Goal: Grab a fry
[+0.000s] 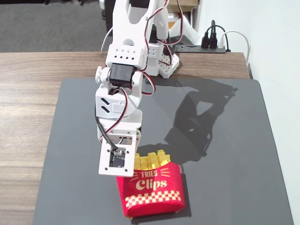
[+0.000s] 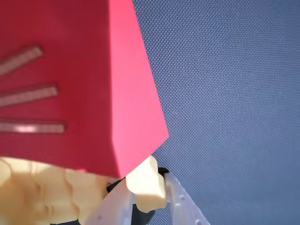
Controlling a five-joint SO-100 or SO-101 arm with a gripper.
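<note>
In the fixed view the white arm reaches down over a dark grey mat [image 1: 225,140] that lies on a wooden table [image 1: 28,93]. A red carton [image 1: 151,193] printed "FRIES Clips" lies near the mat's front edge, with a bunch of yellow fries [image 1: 151,161] sticking out of its top. The wrist camera board hides the gripper from here, so this view does not show the fingers; the arm's lower end hangs just left of the fries, at the carton's upper left corner

In the wrist view the carton [image 2: 70,79] fills the upper left, close to the lens, and pale yellow fries [image 2: 42,192] crowd below it. The gripper [image 2: 152,197] enters from the bottom edge, and its white fingers [image 2: 180,201] sit on either side of the end of one fry [image 2: 147,183] at the carton's corner, seemingly clamped on it, though the contact on the far side is hidden

The fry looks light, stiff and smooth plastic, so it may slip; its ridged edges should give the fingers some bite. Holding it across the exposed end, clear of the carton's lip, seems best, and a straight pull along its length should free it without dragging the carton
</note>
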